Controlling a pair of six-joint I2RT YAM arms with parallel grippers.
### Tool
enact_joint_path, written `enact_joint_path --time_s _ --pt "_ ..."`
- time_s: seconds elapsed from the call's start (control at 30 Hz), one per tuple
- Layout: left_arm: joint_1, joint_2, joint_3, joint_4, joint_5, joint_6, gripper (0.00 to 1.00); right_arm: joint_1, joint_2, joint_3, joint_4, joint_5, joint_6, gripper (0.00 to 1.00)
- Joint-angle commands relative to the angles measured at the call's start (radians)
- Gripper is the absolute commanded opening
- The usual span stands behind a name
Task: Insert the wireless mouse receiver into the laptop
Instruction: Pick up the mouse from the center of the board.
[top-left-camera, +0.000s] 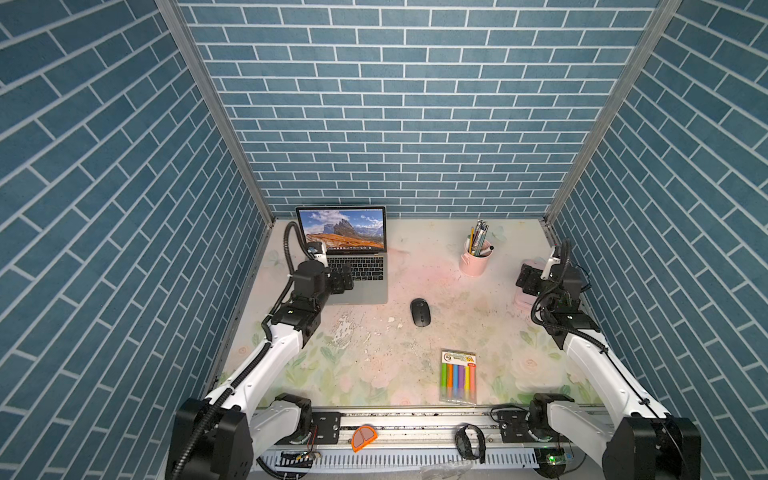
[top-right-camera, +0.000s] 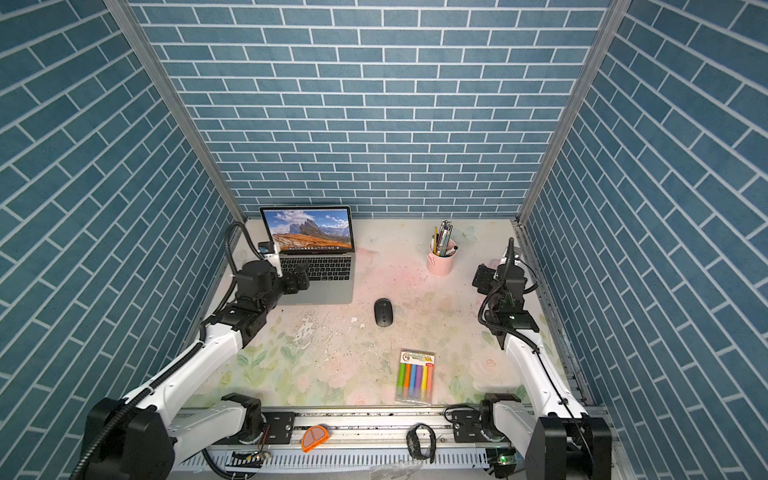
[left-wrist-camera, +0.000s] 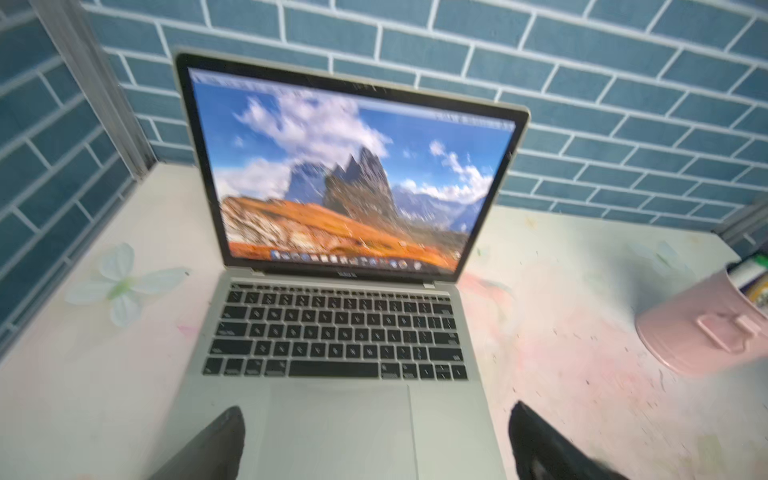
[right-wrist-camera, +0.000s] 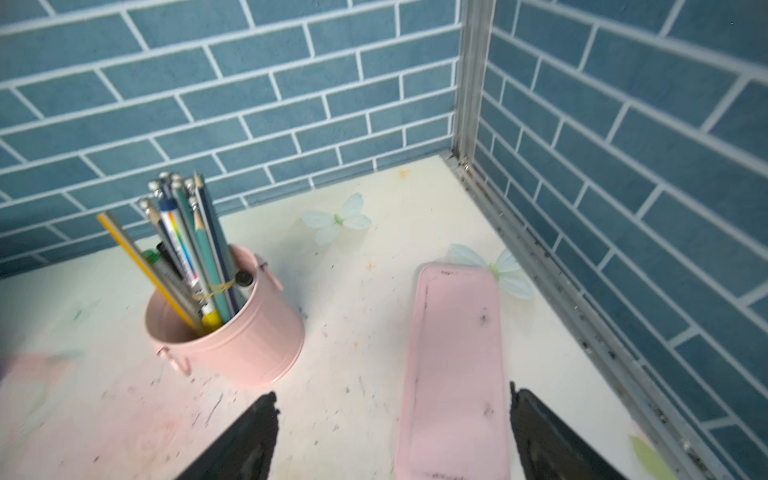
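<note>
On the flowered table (top-left-camera: 436, 266), the laptop (top-left-camera: 353, 266) stands open in the back left corner. The left gripper (left-wrist-camera: 376, 409) gapes empty over its trackpad (left-wrist-camera: 338, 428); the right gripper (right-wrist-camera: 392, 390) gapes empty over a pink case (right-wrist-camera: 453, 353). I cannot spot the receiver.

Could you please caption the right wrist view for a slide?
Open right gripper near a pink slab and pencil bucket.
</note>
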Motion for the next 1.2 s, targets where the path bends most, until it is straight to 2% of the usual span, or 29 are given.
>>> enact_joint_path --time_s 0.0,0.1,0.27,0.4,0.53,0.7,0.8,1.17 --pt "-0.186 0.054 -0.010 -0.072 -0.155 -0.142 0.99 0.054 0.008 0.031 -0.203 -0.088 0.087 0.86" --pt "-0.340 0.152 0.016 -0.052 -0.238 -0.228 0.99 0.117 0.017 0.019 -0.220 -0.106 0.110 0.86" --pt "-0.588 0.350 0.164 -0.096 -0.412 -0.340 0.99 0.158 0.041 0.005 -0.250 -0.185 0.170 0.85" --pt "-0.702 0.531 0.313 -0.198 -0.508 -0.408 0.99 0.165 0.065 0.013 -0.282 -0.223 0.183 0.84" --pt "-0.708 0.690 0.447 -0.283 -0.445 -0.433 0.99 0.167 0.046 0.006 -0.291 -0.218 0.185 0.84" --pt "-0.709 0.794 0.485 -0.255 -0.390 -0.477 0.99 0.168 0.028 0.002 -0.314 -0.236 0.169 0.84" --pt "-0.708 0.853 0.530 -0.298 -0.392 -0.482 0.99 0.168 0.035 0.002 -0.326 -0.237 0.169 0.83" --pt "-0.677 0.927 0.525 -0.266 -0.387 -0.481 0.99 0.168 0.003 -0.015 -0.330 -0.236 0.178 0.83"
